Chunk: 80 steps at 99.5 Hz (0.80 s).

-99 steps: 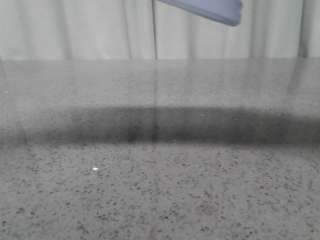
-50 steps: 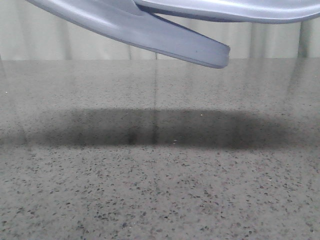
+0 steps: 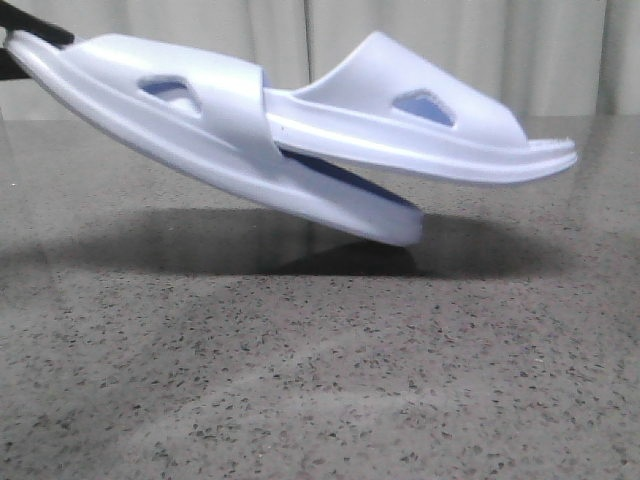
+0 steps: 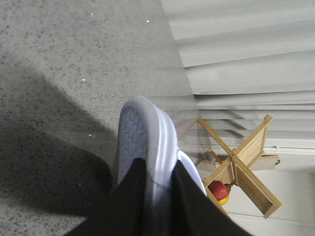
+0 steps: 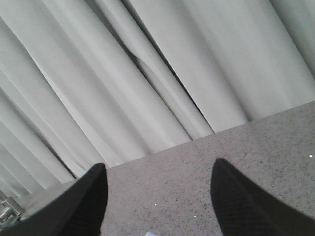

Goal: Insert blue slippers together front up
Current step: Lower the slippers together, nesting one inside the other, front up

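In the front view you see the 2 slippers (image 3: 300, 150) nested and held in the air above the table (image 3: 320, 380). The left slipper (image 3: 180, 140) tilts down toward the right, its lower end close to the table above its shadow. The right slipper (image 3: 430, 125) passes under the left slipper's strap and extends to the right, nearly level, strap up.

In the left wrist view, the left gripper (image 4: 156, 196) is clamped on 1 end of a slipper (image 4: 145, 142), 1 black finger (image 4: 128, 201) on each side of the sole. Behind it stand a wooden rack (image 4: 241, 167) and a curtain (image 4: 246, 44).

In the right wrist view, the right gripper (image 5: 157, 206) has its fingers (image 5: 246, 206) spread wide with nothing between them. A pale edge at the frame border may be a slipper; you cannot confirm it.
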Tool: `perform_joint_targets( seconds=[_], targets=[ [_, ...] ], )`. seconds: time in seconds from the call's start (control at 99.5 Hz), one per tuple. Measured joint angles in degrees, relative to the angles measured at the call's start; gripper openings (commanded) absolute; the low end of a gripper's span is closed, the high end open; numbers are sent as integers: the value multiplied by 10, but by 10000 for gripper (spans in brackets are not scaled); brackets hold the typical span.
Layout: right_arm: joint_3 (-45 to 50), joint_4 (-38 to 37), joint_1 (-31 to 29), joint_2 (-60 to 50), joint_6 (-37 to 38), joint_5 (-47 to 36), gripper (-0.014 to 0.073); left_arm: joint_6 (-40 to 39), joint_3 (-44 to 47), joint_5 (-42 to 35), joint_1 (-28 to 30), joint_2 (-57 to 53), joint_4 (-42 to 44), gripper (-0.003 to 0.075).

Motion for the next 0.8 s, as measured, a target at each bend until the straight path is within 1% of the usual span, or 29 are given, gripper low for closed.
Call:
perform_joint_targets(
  seconds=[0.251, 0.352, 0.432, 0.472, 0.573, 0.643, 0.704, 0.804],
  targets=[
    [0, 0, 0, -1, 0, 3, 394, 49, 0, -3, 0, 48, -6, 16],
    [0, 0, 0, -1, 0, 3, 394, 56, 0, -3, 0, 56, -8, 16],
    [0, 0, 0, -1, 0, 4, 394, 63, 0, -5, 0, 57, -8, 21],
    [0, 0, 0, -1, 0, 4, 394, 71, 0, -5, 0, 57, -8, 36],
    [0, 0, 0, -1, 0, 4, 394, 89, 0, -7, 0, 57, -8, 112],
    [0, 0, 0, -1, 0, 4, 394, 98, 0, -8, 0, 57, -8, 190],
    [0, 0, 0, -1, -1, 4, 394, 101, 0, -8, 0, 57, -9, 279],
    [0, 0, 0, -1, -1, 4, 394, 112, 0, -16, 0, 57, -9, 381]
  ],
)
